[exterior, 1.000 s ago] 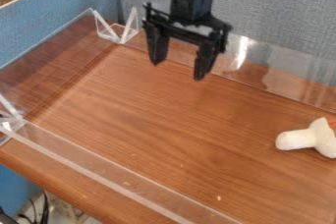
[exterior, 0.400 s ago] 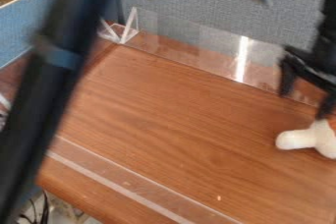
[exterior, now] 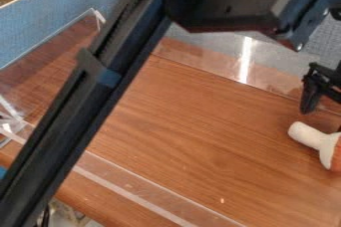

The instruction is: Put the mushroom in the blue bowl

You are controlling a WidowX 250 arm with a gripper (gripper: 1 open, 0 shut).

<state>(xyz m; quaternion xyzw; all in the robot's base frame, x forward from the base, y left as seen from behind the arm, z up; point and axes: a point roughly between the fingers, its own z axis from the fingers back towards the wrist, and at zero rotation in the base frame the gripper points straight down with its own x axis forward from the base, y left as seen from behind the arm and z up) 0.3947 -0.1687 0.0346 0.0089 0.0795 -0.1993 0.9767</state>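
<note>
The mushroom (exterior: 317, 143) lies on its side on the wooden worktop (exterior: 186, 131) at the right edge of the frame, its pale stem pointing left and its orange-brown cap partly cut off by the edge. Just above it, the black tool (exterior: 314, 104) is only partly in view, its jaws open and nothing seen between them. The dark robot arm (exterior: 96, 82) slants from the top centre to the lower left.

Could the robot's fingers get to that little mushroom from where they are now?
Probably yes: the open fingers are just behind the mushroom, and nothing visible stands between them, though the picture's edge hides part of both.
</note>
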